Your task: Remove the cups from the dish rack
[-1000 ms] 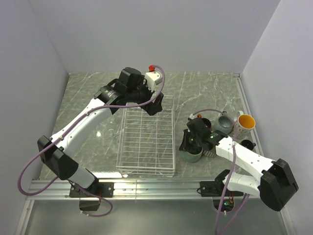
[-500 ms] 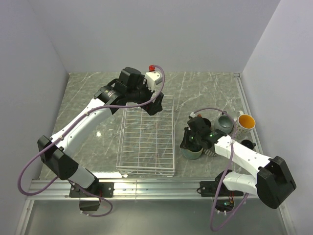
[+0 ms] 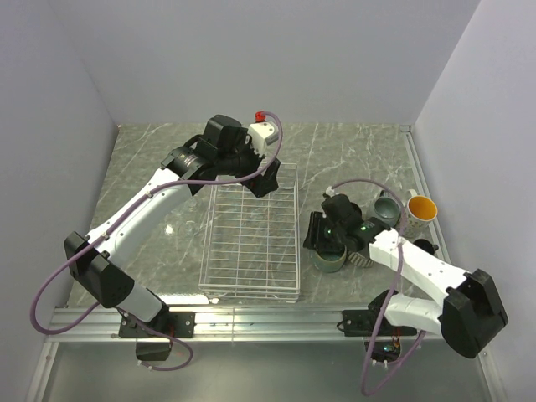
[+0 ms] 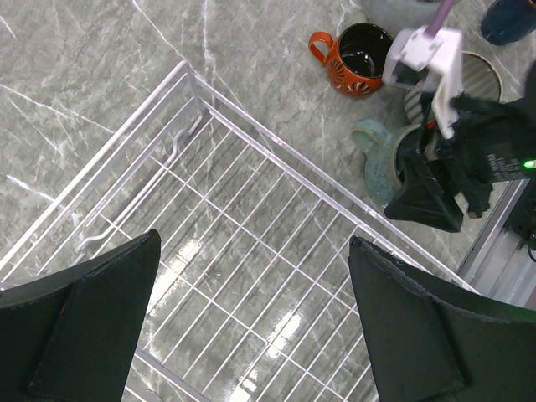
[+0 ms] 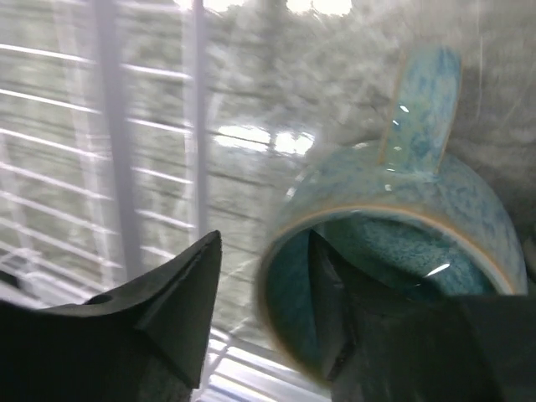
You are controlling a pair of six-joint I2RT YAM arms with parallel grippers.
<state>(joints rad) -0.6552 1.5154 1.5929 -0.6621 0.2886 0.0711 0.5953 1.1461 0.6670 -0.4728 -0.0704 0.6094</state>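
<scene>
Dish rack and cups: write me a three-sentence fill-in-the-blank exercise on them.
The white wire-grid dish rack has ___ in it.
The left gripper hangs above it with jaws ___.
The right gripper has one finger inside the grey-teal glazed mug, the other ___ it.
Missing: nothing; open; outside.

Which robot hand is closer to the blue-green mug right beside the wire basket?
Right. The right gripper is at the blue-green mug, its jaws either side of the rim. The left gripper hovers over the far end of the wire basket, away from the mug.
</scene>
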